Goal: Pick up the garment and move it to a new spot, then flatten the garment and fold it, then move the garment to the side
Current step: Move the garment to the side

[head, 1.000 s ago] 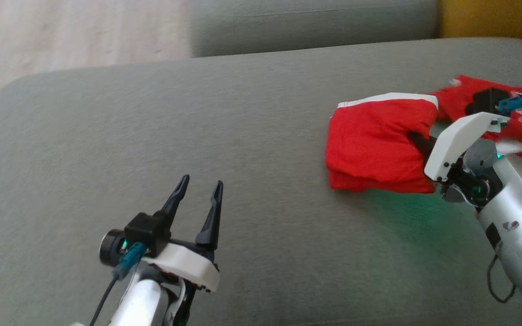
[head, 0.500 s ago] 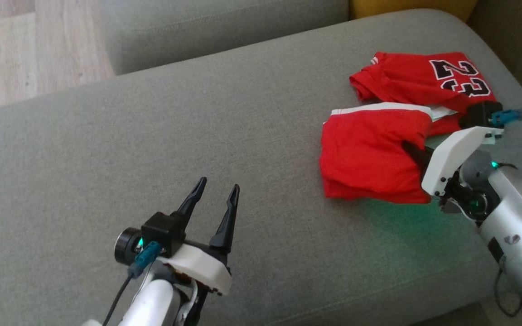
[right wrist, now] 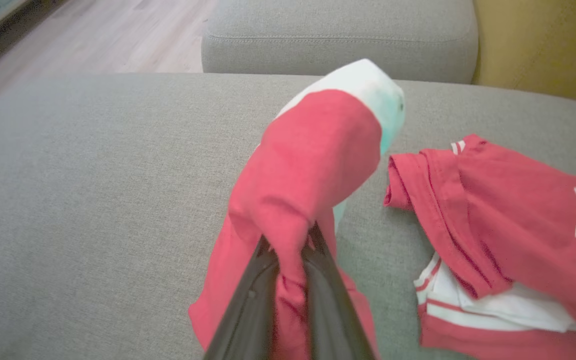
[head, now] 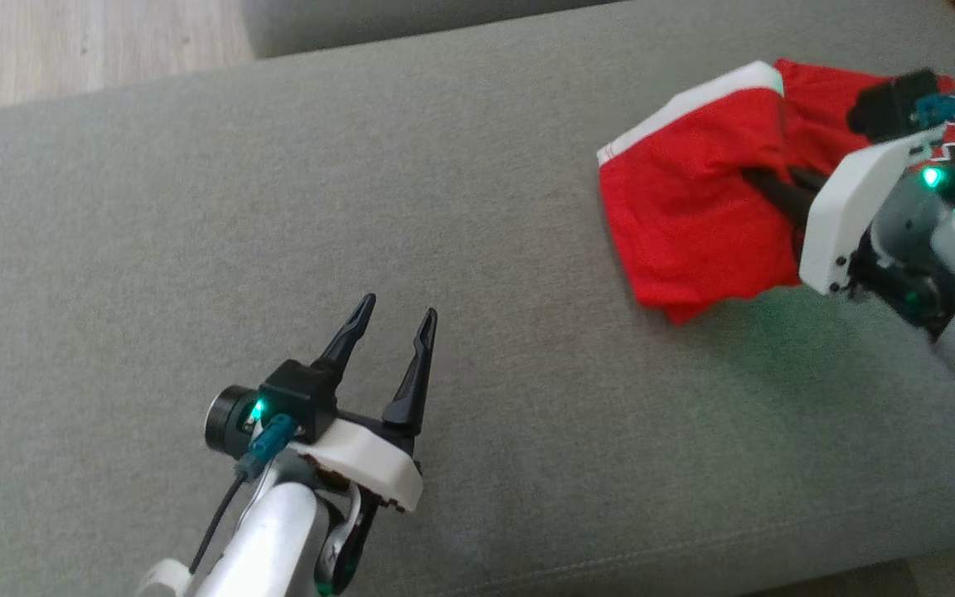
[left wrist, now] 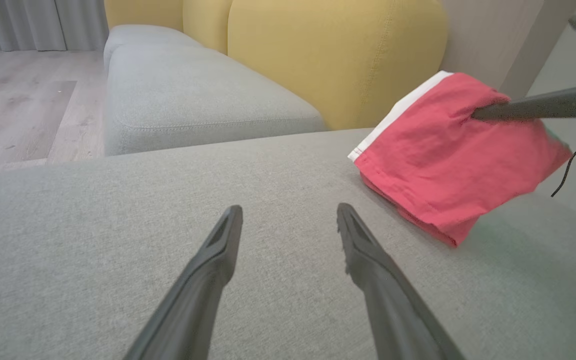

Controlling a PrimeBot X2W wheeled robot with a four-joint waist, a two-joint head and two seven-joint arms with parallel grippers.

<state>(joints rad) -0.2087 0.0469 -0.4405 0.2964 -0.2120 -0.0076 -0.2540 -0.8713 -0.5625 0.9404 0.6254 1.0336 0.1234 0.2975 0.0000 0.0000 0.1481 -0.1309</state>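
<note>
The right gripper (head: 763,178) is clamped narrow on a fold of the red garment (head: 693,224), which has a white band and hangs from the grip at the far right of the grey sofa cushion (head: 278,207). A red numbered jersey (right wrist: 508,200) lies just beside it on the right. The left gripper (head: 399,307) is spread wide and holds nothing, over the near left of the cushion and well apart from the garment.

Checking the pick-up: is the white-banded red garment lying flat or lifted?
Lifted: the garment hangs bunched from the shut right tool.
</note>
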